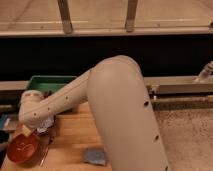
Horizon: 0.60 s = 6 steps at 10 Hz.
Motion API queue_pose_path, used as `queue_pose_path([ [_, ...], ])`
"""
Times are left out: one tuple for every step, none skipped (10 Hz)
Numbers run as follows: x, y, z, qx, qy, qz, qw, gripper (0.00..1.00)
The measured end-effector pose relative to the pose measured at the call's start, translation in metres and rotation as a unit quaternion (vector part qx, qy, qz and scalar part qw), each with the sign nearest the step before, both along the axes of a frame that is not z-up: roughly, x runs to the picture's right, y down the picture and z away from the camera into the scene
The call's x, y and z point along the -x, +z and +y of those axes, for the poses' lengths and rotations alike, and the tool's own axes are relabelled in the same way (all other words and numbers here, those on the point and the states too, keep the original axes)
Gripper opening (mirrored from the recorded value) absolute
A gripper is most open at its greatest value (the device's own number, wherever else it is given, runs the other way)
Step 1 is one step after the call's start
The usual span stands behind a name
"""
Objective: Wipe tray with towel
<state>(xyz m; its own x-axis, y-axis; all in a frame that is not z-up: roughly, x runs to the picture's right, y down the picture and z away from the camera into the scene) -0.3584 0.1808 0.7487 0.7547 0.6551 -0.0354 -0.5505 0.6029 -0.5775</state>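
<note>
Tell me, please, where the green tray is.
The green tray sits left in the camera view, behind the arm, beyond the table; the claw hangs nearer, by the red bowl.

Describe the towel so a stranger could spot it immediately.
On the wooden table, look at the front edge beside the big beige arm. The towel is the small crumpled blue-grey cloth there, unlike the red bowl at the left corner, above which the claw hangs, and the green tray at the back.
</note>
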Motion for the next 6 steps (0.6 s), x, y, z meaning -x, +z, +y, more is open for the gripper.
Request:
queue_pose_path([
  [-0.004,0.006,-0.003,0.002,0.002,0.003,1.0000,0.70],
  [-0.006,0.009,-0.005,0.005,0.004,0.004,1.0000,0.70],
  [-0.008,0.014,-0.006,0.008,0.006,0.006,0.9999,0.70],
  [-0.011,0.018,-0.008,0.010,0.010,0.007,0.9999,0.70],
  [-0.013,0.022,-0.010,0.012,0.012,0.007,0.9998,0.70],
  [-0.011,0.026,-0.011,0.015,0.013,0.006,0.9998,0.70],
])
